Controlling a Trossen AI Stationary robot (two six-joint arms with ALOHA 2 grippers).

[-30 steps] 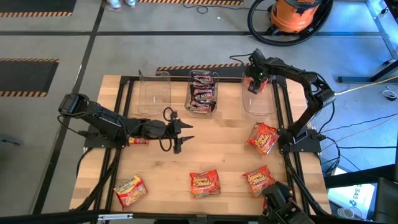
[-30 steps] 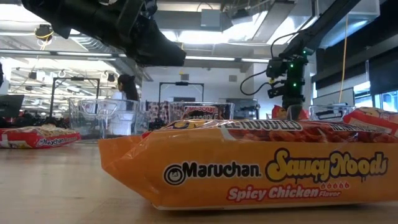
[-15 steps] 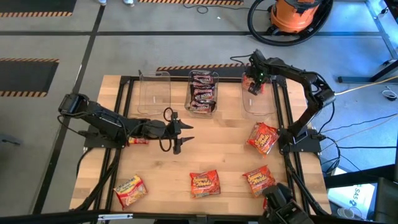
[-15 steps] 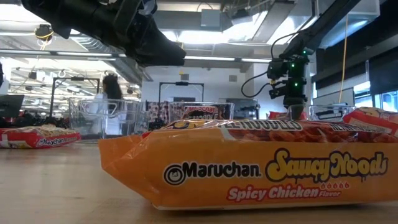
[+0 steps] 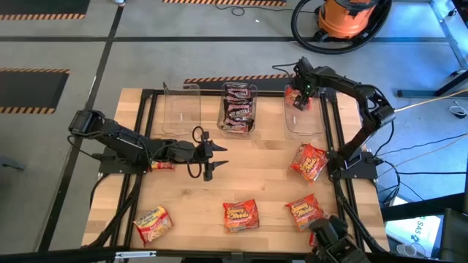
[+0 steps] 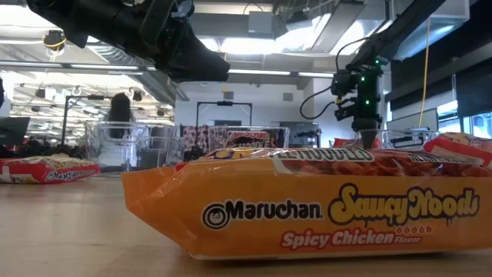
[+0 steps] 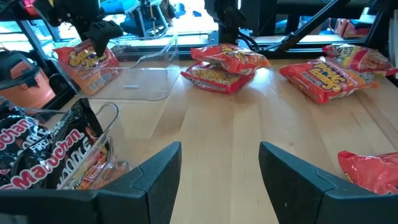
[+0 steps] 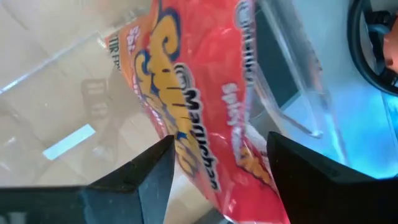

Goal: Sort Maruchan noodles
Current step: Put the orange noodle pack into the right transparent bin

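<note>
The left gripper hovers mid-table, fingers spread wide and holding nothing. At the table's 12 o'clock, the middle tub holds dark packets. At 1 o'clock, the right gripper pinches a red packet over the right tub. Four more red packets lie loose: 7, 6, 5 and 3 o'clock.

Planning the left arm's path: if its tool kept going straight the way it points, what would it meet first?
Probably bare table first; the left tool is open and empty. Farther ahead lies a red-orange noodle packet, though depth is uncertain.
</note>
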